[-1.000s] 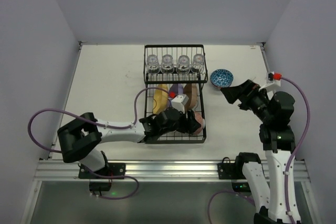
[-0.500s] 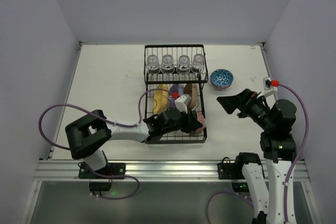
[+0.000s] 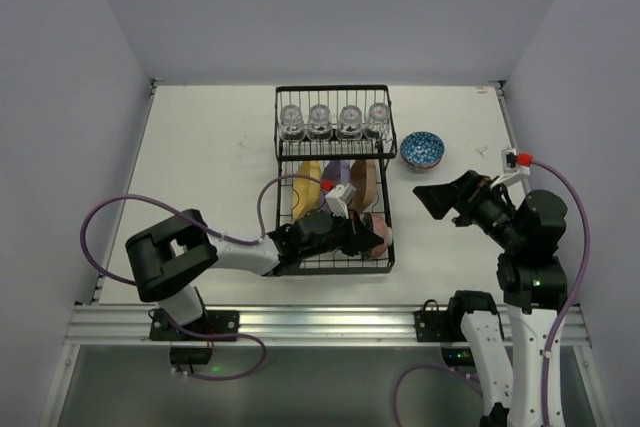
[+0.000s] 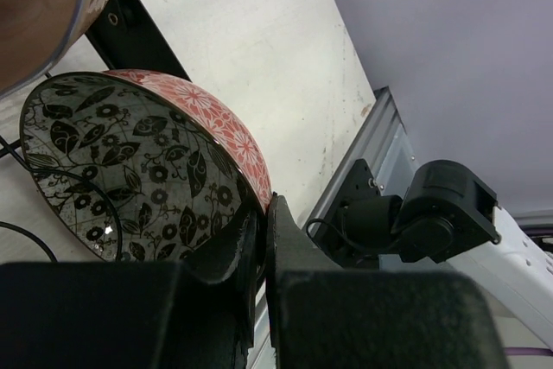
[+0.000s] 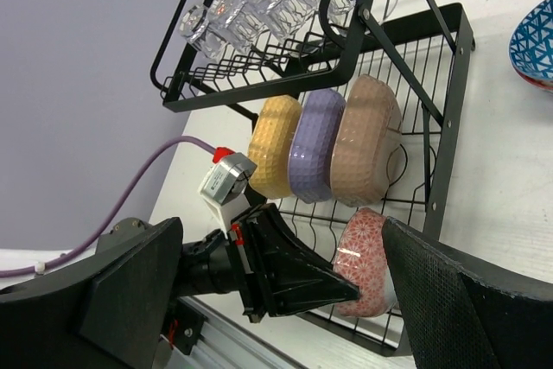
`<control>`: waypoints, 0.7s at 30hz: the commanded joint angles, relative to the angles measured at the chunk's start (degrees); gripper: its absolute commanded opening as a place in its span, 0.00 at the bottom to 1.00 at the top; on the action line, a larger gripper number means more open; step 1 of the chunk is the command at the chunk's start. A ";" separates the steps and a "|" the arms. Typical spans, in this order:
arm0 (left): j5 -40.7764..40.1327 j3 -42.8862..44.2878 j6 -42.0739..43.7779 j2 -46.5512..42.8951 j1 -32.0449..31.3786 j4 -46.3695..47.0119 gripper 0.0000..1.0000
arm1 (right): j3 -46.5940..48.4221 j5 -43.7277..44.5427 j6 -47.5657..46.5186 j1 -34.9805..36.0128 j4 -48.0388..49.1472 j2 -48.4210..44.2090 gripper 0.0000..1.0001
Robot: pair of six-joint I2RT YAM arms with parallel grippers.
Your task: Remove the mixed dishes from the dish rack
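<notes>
White bench [image 3: 200,147] carrying a black wire dish rack [image 3: 335,159] with a raised rear shelf and a longer, lower front tray.

Left tool [image 4: 263,222]: reaches into the near right corner of the tray, clenched on the rim of the reddish bowl [image 4: 216,118].

Right tool [image 3: 437,197]: released, jaws wide apart, held above the bench to the right of the rack.

Three rounded-square plates stand on edge side by side in the tray: yellow plate [image 5: 275,146], purple plate [image 5: 316,144] and tan plate [image 5: 366,140].

Reddish bowl: tilted on its side just in front of the tan plate, with a red floral outside and a black-and-white vine pattern inside.

Blue bowl [image 3: 422,149]: upright on the bench, just right of the rack.

Four clear glass cups [image 3: 334,119]: in a row on the raised shelf.
</notes>
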 commanded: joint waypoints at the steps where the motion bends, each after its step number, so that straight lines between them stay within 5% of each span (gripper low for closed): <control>1: 3.75 -3.14 -2.78 -1.18 0.77 13.08 0.00 | 2.86 -0.97 -0.82 -0.06 -0.55 -0.43 0.99; 11: 8.68 -6.14 -5.16 2.86 1.57 32.52 0.00 | 4.88 -1.23 -2.31 -0.06 -2.84 -0.61 0.99; 21: 10.96 -4.38 -2.44 -0.03 1.57 31.22 0.00 | 6.03 -0.53 -3.10 -0.06 -3.72 -0.43 0.99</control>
